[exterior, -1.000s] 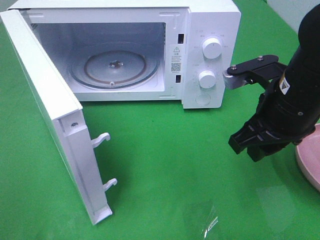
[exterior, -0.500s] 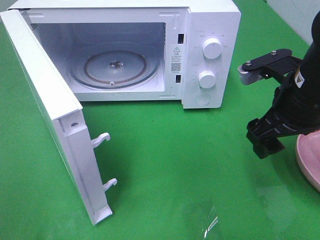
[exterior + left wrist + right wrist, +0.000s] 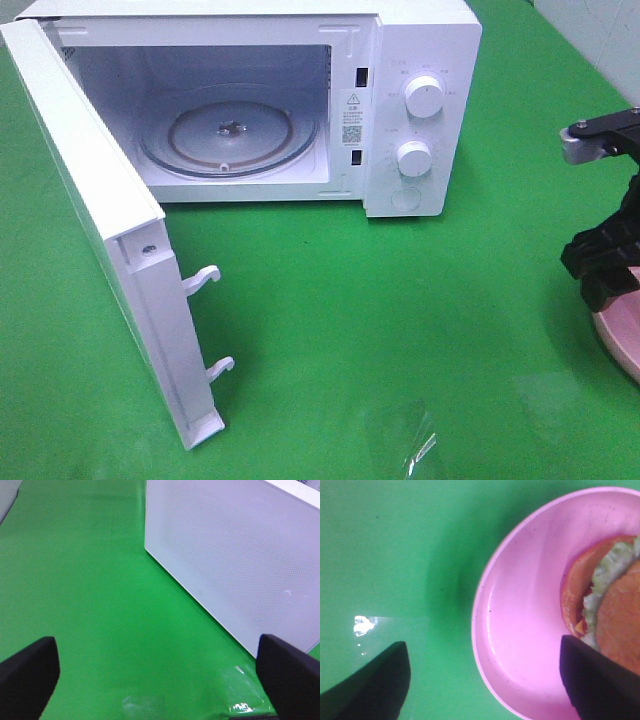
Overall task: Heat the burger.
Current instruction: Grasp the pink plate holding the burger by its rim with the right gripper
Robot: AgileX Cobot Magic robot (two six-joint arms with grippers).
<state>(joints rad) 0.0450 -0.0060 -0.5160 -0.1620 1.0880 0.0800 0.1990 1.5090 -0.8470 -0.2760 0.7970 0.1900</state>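
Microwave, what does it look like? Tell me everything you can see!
The microwave is a white box standing on the green cloth. Its door is swung wide open to the left, with two white hooks near its free edge. Inside lies a round glass plate, with nothing on it. On the right front panel sit two round white knobs, one above the other. Nothing but the cloth touches it.

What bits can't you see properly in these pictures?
- Burger: right wrist view, cut off by the picture's edge; not seen in the high view.
- Pink dish: high view, mostly beyond the right edge, partly behind the right gripper.
- Microwave dial labels: high view, too small to read.
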